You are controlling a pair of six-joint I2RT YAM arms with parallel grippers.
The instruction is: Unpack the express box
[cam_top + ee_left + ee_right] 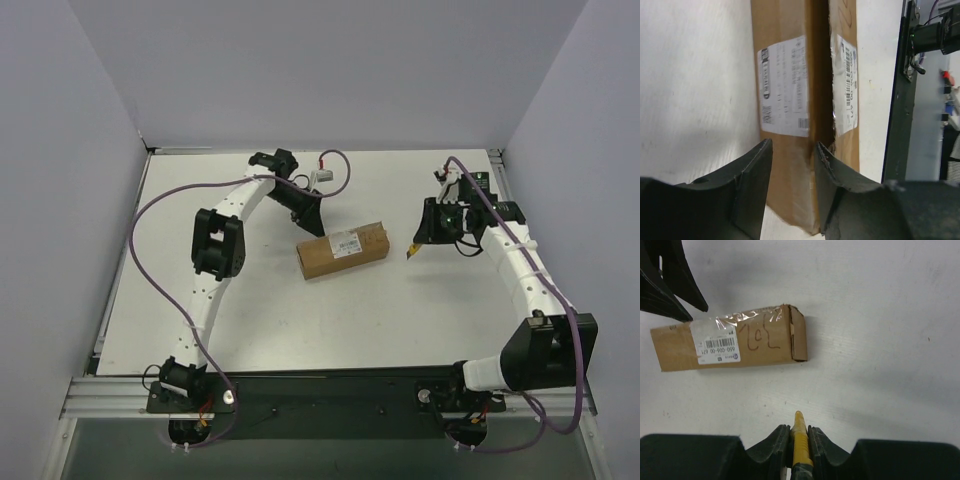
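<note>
Near the middle of the white table (250,320) lies the small elongated brown cardboard express box (343,250), flat, with its white shipping label (717,342) and clear tape strip (750,317) facing up. In the left wrist view a dark slit (822,75) runs lengthwise through the label, so the top seam looks already parted.

The left end effector (792,147) sits at the box's far-left end with its jaws partly apart and brown card showing between them. Whether they touch the card I cannot tell. The right end effector (799,427) hangs well clear to the box's right, clamped on a slim yellow utility knife (800,442).

The express box likely handles as light and hollow. Its walls are stiff, but they would buckle under a hard squeeze, and the tape is slick. The best hold is probably across the long side walls near one end, or on a flap's bare card edge, clear of the tape.
</note>
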